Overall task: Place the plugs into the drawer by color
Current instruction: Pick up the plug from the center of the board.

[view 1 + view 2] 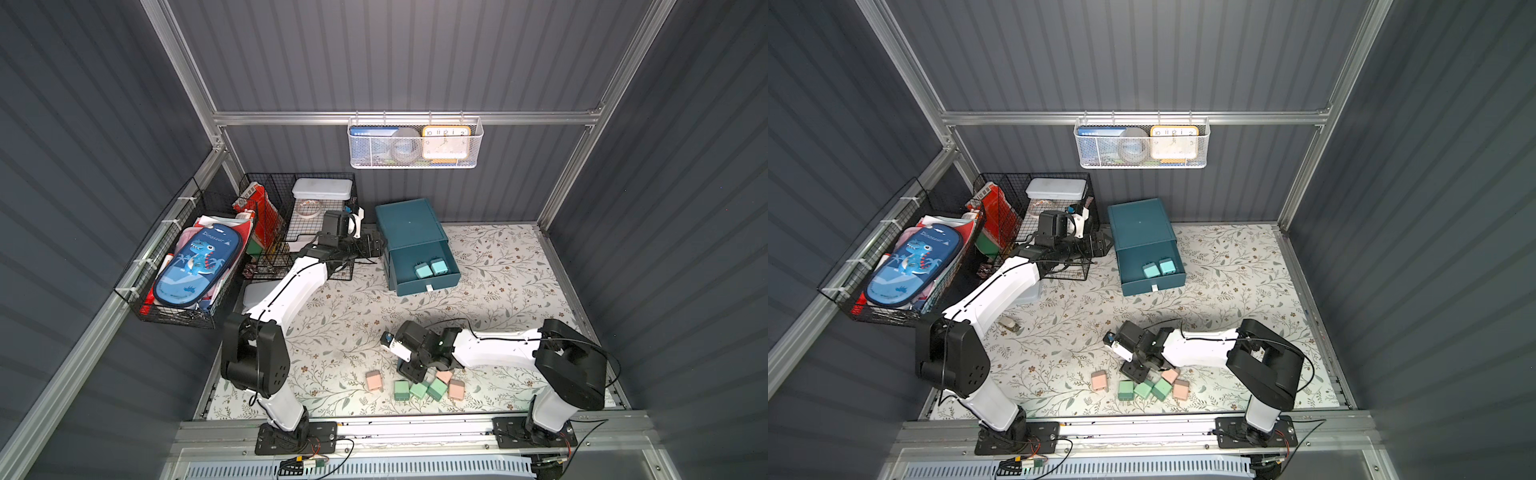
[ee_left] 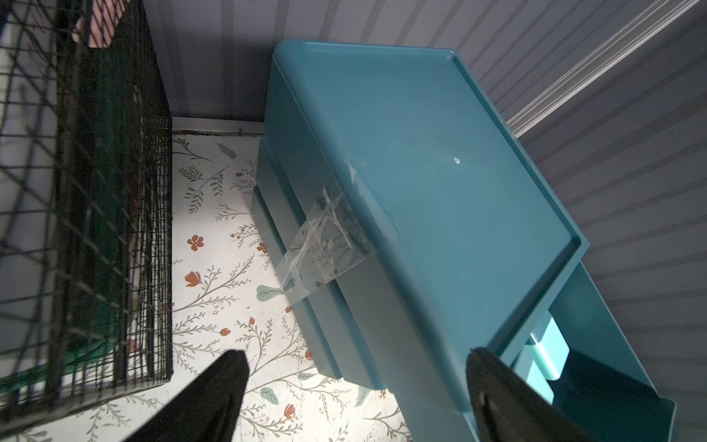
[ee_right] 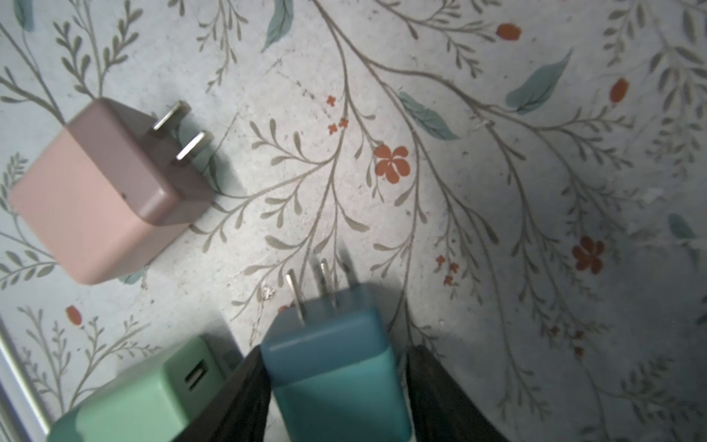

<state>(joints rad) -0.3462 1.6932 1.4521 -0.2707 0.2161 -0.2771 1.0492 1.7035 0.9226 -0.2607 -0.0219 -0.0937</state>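
Dark teal plastic forms the cabinet [image 1: 409, 226], a boxy unit of stacked drawers. It stands at the far middle of the floral mat [image 1: 498, 291], against the back wall. Its long axis runs far to near, with the drawer fronts facing near. A strip of clear tape [image 2: 325, 245] crosses the top edge on the side facing the left gripper [image 2: 355, 351].

The top drawer [image 1: 411, 286] is pulled out toward the near side and carries a white tab handle [image 1: 429, 287]. A pair of teal plugs [image 1: 423, 271] sits side by side in its near part.

The left gripper sits just left of the cabinet with its jaws spread wide and nothing between them. The right gripper [image 3: 336, 350] points down over the near middle of the mat. Its jaws are partly open and straddle a third teal plug [image 3: 333, 382]. Whether they press on it cannot be told.

Each plug is a small rounded cube in two tones, with a darker end cap bearing two flat metal prongs. The straddled plug points its prongs out past the fingertips.

Six more plugs lie on the near mat:
- Three green plugs [image 1: 419, 390] lie in a row; one shows a rectangular port [image 3: 195, 377].
- Two pink plugs [image 1: 456, 389] lie at the right end of that row.
- One pink plug [image 1: 374, 380] lies apart to the left, on its side.

Readable writing:
- "Dinosaur" appears on the blue pencil case [image 1: 195, 266] in the left basket.
- The numerals 10, 11, 12, 1 and 2 appear on the yellow clock [image 1: 446, 141] in the wall basket.
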